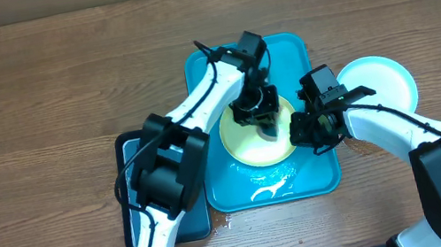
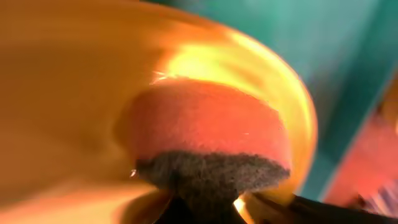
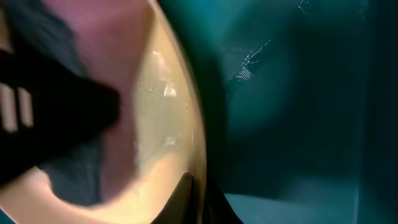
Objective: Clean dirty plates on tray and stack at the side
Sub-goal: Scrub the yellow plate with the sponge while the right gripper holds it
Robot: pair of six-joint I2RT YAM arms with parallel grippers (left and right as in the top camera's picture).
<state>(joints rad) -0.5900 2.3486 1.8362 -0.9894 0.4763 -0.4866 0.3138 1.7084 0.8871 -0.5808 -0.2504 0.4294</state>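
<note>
**Overhead view**
- A large turquoise rectangular plastic tray (image 1: 290, 53) with rounded corners and a raised rim lies mid-table on the brown wood-grain table (image 1: 34, 83).
- A round yellow-green plastic plate (image 1: 247, 150) sits inside the tray, roughly central. It is glossy, with a shallow upturned rim.
- A thin white streak (image 1: 272, 189) lies on the tray floor, between the plate and the tray's near rim. Whether it is foam or liquid, I cannot tell.
- A round pale blue plastic plate (image 1: 384, 83) rests on the table just beside the tray's right edge, partly covered by the right arm.
- A smaller black rectangular tray (image 1: 197, 222) lies against the turquoise tray's left side, mostly under the left arm.

**Left arm**
- It reaches from the lower left over the tray.
- The left fingers (image 1: 266, 123) point down at the yellow-green plate and are closed on a sponge (image 2: 211, 127).
- In the left wrist view the sponge is a rounded block: soft orange-pink foam bonded to a coarse, dark grey scouring layer.
- The sponge is set against the plate's smooth inner surface. The view is blurred, and I cannot tell which layer meets the plate.

**Right arm**
- The right fingers (image 1: 310, 131) sit at the plate's right rim, clamped onto it.
- In the right wrist view one dark finger (image 3: 194, 202) lies against the pale, curved rim edge.
- The tray's turquoise floor shows beyond the rim, with faint glints.
</note>
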